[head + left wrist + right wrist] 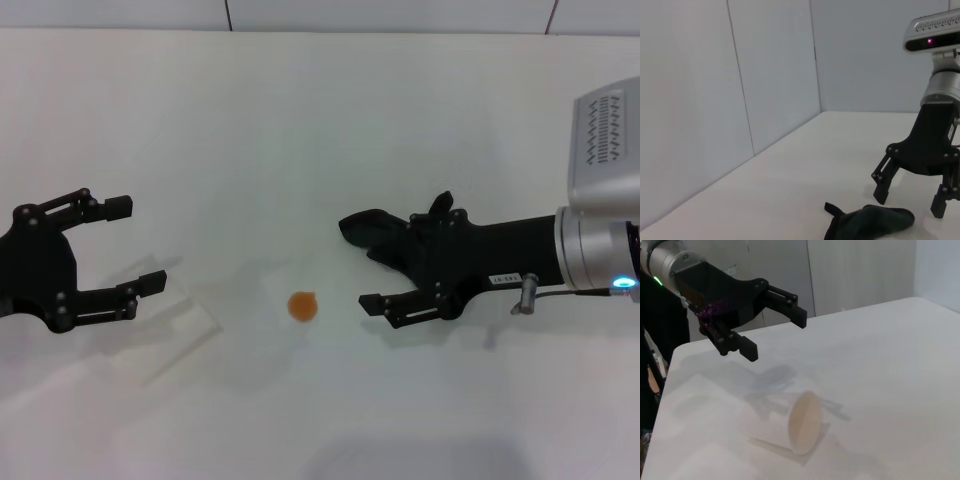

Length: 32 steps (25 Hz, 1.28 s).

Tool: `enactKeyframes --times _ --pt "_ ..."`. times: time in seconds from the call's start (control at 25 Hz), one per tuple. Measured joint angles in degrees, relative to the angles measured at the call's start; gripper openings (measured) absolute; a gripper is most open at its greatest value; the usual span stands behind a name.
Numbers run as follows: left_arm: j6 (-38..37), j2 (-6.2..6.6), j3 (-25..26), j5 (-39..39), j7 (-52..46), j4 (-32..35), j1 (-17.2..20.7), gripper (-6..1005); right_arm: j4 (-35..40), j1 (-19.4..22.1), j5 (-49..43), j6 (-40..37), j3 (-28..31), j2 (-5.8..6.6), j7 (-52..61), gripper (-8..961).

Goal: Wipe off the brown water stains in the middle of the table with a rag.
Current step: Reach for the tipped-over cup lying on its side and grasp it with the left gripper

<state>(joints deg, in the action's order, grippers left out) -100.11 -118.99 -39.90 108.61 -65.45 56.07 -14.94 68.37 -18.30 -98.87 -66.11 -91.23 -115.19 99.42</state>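
Note:
The brown water stains show as one small round orange-brown spot (303, 306) in the middle of the white table (320, 120). Just right of the spot, my right gripper (372, 268) hangs open and points left toward it. The black rag (372, 230) lies on the table at that gripper's far fingertip, and nothing grips it. In the left wrist view the rag (870, 222) lies bunched up, below and in front of the right gripper (910, 200). My left gripper (135, 245) stands open at the left side with nothing between its fingers.
A white paper cup (185, 320) lies on its side just right of the left gripper's near finger, left of the spot. The right wrist view shows the cup (805, 422) in front of the left gripper (775, 336). White wall panels border the table's far edge.

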Motion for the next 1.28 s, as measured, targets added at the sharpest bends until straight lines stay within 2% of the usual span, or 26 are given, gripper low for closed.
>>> enactKeyframes --times 0.32,0.48,0.76,0.96,1.28 --pt "-0.34 0.20 0.00 0.28 -3.71 1.26 0.01 862 0.00 0.24 0.26 -0.09 -0.37 -0.03 0.04 842" --pt "-0.51 0.21 0.00 1.04 -7.30 4.52 0.47 862 -0.14 0.36 0.69 -0.30 -0.37 -0.04 0.06 842" --pt "-2.58 0.31 -0.04 6.71 -14.11 11.34 0.05 862 -0.76 0.21 1.57 -0.68 -0.62 -0.04 0.13 841" --pt "-5.16 1.24 -0.11 8.89 -19.22 15.25 -0.59 862 -0.79 0.41 2.00 -1.14 -0.82 -0.01 0.15 841" --pt "-9.34 3.34 -0.71 16.54 -29.73 21.51 -3.02 861 -0.79 0.46 2.42 -2.04 -0.96 0.05 0.16 841"
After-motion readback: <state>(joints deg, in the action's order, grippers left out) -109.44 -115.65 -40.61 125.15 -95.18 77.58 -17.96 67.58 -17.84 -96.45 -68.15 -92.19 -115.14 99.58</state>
